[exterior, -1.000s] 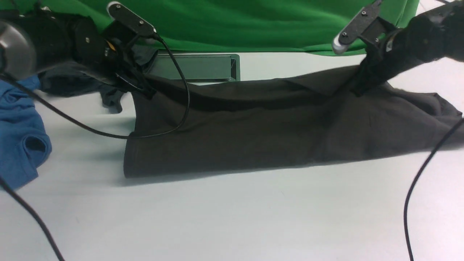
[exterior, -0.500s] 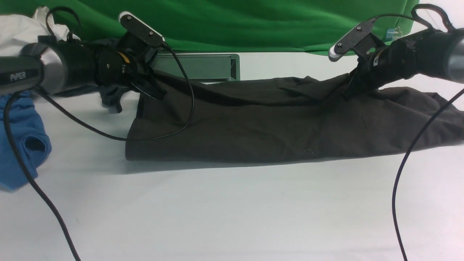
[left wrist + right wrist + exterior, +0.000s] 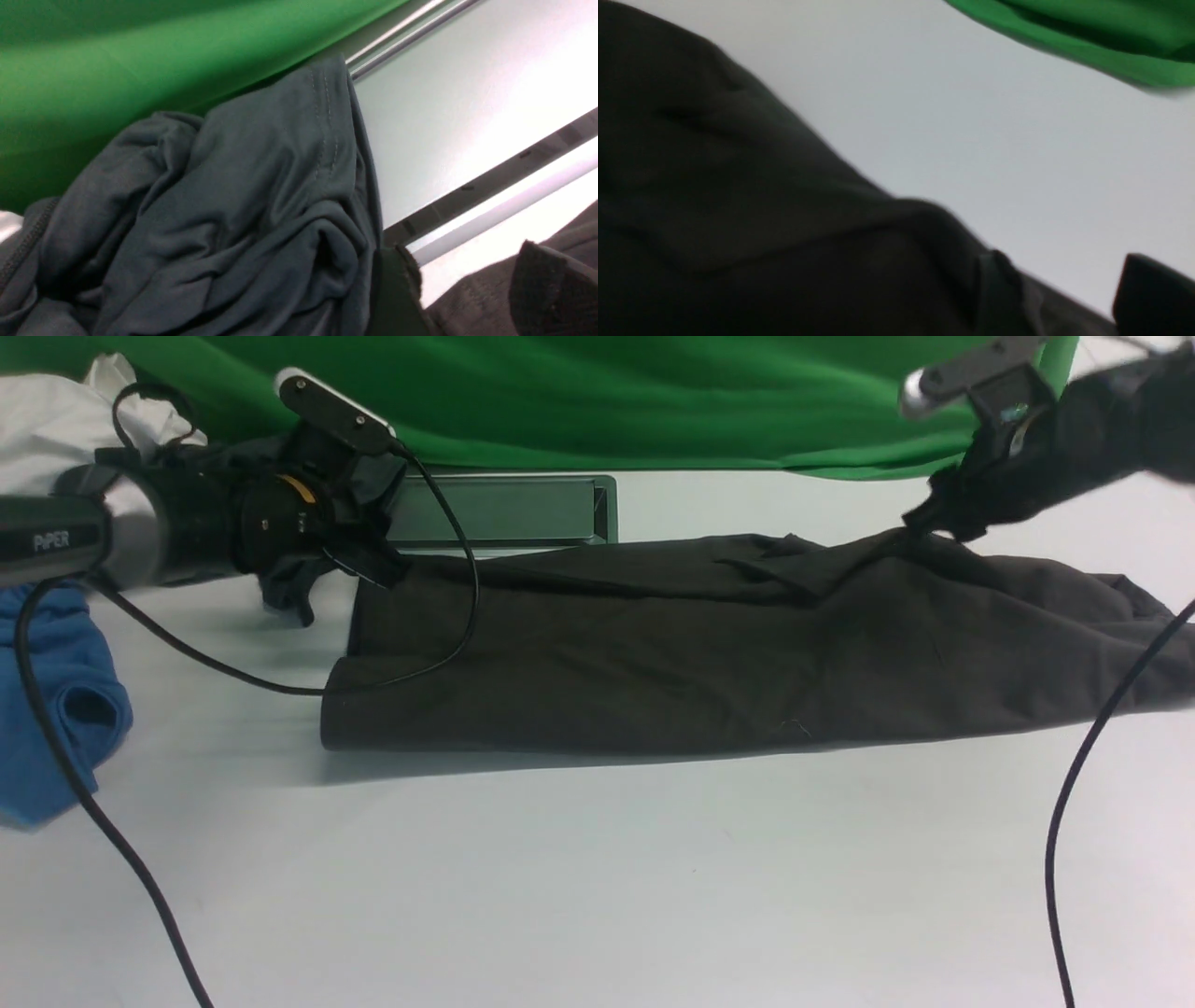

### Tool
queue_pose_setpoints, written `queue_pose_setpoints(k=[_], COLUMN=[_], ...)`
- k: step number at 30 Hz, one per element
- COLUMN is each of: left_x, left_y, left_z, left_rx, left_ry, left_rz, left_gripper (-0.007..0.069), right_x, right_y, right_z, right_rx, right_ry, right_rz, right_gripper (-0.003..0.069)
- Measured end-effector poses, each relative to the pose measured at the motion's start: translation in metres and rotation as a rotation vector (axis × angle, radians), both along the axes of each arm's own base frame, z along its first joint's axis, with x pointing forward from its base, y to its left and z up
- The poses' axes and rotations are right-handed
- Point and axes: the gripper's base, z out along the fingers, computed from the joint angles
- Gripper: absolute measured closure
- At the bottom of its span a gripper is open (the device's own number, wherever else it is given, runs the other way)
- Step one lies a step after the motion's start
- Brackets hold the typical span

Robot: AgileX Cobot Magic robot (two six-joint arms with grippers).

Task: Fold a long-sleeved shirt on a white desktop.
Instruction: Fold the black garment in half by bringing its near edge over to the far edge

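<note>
Where teal-grey garment [image 3: 210, 210] bunches, black cable [image 3: 475, 588] drapes over long-sleeved shirt [image 3: 700, 644].

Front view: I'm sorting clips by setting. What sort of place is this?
Likely a robot-recording lab bench: a green cloth backdrop hangs behind the white desktop, and a PiPER-labelled left arm works at a long-sleeved shirt.

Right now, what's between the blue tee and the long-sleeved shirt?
Front view: bare white desktop, crossed by a black cable. The blue tee and long-sleeved shirt lie apart.
</note>
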Motion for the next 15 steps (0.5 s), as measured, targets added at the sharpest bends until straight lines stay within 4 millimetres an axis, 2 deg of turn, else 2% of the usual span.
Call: queue_pose_setpoints(k=[2,4,5,7,8,10,12,13,15], left_x=[-0.003,-0.011,-0.011,-0.026,-0.033,-0.04,-0.058,-0.059,-0.075], left_y=[-0.001,-0.005,-0.006,-0.02,-0.031,-0.041,-0.072,-0.072,-0.092], left_z=[0.006,0.014,0.016,0.032,0.036,0.037,0.027,0.026,0.01], left_rx=[-0.042,-0.08,-0.086,-0.152,-0.172,-0.181,-0.205,-0.202,-0.216], left_ry=[0.028,0.088,0.085,0.186,0.231,0.268,0.373,0.38,0.458], left_rz=[0.029,0.051,0.053,0.059,0.037,0.004,-0.084,-0.086,-0.126], left_gripper=[0.0295,0.038,0.0393,0.0555,0.0582,0.0598,0.0608,0.0608,0.0608], right_x=[-0.012,-0.016,-0.016,-0.014,-0.011,-0.008,-0.001,0.0,0.009], right_y=[0.017,0.031,0.033,0.044,0.046,0.047,0.049,0.049,0.053], right_z=[0.007,0.0,-0.003,-0.025,-0.037,-0.047,-0.07,-0.072,-0.078], right_rx=[0.006,0.046,0.06,0.112,0.121,0.127,0.13,0.13,0.143], right_ry=[0.073,0.133,0.147,0.198,0.212,0.218,0.238,0.238,0.228], right_rz=[0.09,0.14,0.142,0.181,0.188,0.188,0.187,0.189,0.203], right_gripper=[0.0555,0.0608,0.0614,0.0635,0.0639,0.064,0.0642,0.0642,0.0641])
